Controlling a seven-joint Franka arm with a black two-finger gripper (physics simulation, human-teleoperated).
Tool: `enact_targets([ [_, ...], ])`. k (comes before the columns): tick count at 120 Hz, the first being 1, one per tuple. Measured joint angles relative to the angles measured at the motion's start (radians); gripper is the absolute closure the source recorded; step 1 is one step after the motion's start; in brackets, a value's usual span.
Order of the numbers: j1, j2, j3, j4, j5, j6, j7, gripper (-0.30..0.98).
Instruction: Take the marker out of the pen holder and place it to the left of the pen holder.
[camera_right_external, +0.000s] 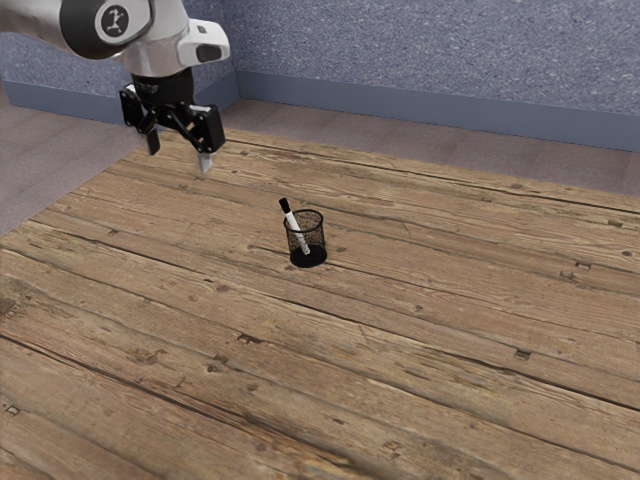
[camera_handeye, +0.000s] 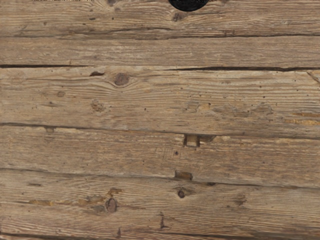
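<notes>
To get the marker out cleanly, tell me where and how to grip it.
Best, I'd judge, from above by the black end of the marker, the open gripper tilted to match its lean and closing across its sides. That end stands clear above the pen holder, while much of the white barrel sits inside the mesh.

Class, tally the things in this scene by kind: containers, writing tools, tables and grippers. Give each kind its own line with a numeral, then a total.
Containers: 1, the black mesh pen holder
Writing tools: 1, the white marker with a black end, leaning in the holder
Tables: 1, the wooden table
Grippers: 1, the black gripper, open
Total: 4
</notes>
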Motion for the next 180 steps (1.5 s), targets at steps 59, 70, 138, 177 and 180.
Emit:
enact_targets([
  [59, -0.065, 0.553, 0.146, 0.196, 0.017, 0.369, -0.067, 0.0],
  [70, -0.066, 0.625, 0.155, 0.193, 0.041, 0.54, -0.084, 0.0],
  [138, 0.083, 0.837, 0.066, 0.242, -0.13, 1.09, -0.129, 0.01],
  [177, 0.084, 0.862, 0.055, 0.268, -0.167, 1.095, -0.12, 0.4],
  [180, 0.084, 0.863, 0.055, 0.267, -0.169, 1.095, -0.119, 0.45],
])
